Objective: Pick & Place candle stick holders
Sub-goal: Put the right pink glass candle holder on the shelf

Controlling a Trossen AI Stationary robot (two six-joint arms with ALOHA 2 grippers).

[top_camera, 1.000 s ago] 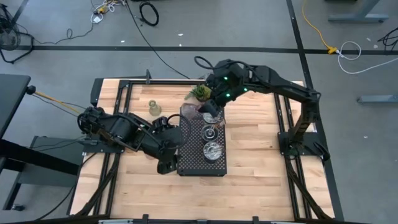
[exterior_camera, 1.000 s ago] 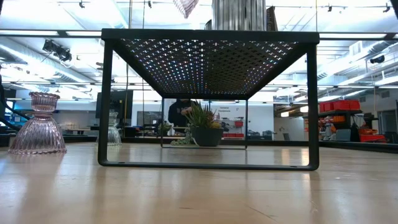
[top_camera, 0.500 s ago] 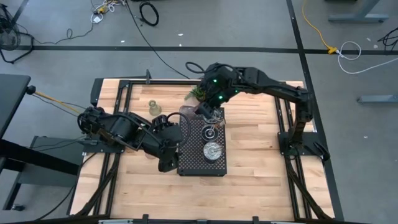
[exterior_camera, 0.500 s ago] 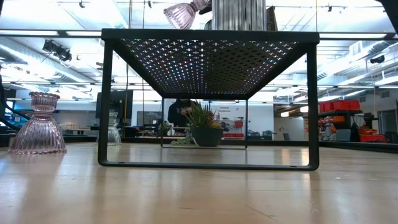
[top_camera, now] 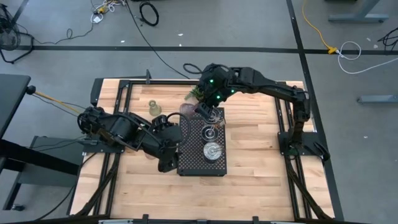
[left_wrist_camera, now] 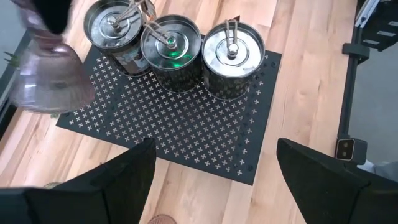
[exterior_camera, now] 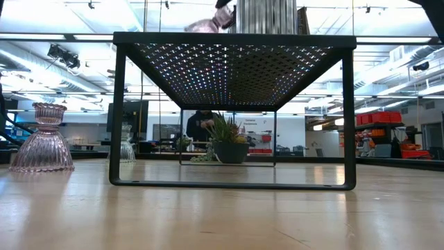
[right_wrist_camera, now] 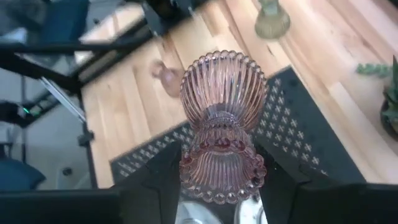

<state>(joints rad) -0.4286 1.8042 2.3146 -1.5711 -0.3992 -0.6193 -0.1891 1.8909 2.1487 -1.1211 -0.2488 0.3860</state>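
Since a second ago our right gripper (top_camera: pixel 200 109) has swung leftward over the far-left corner of the black perforated rectangular tray (top_camera: pixel 191 149), clenched around a ribbed pink glass candle holder (right_wrist_camera: pixel 219 124) held above it. Three shiny silver metal holders (left_wrist_camera: pixel 174 46) stand in a row on the tray. Our left gripper (left_wrist_camera: pixel 211 171) hovers beside the tray's near-left edge, fingers spread and holding nothing. Another pink glass holder (exterior_camera: pixel 41 139) and a greenish one (top_camera: pixel 154 108) sit on the wooden table (top_camera: pixel 255 155).
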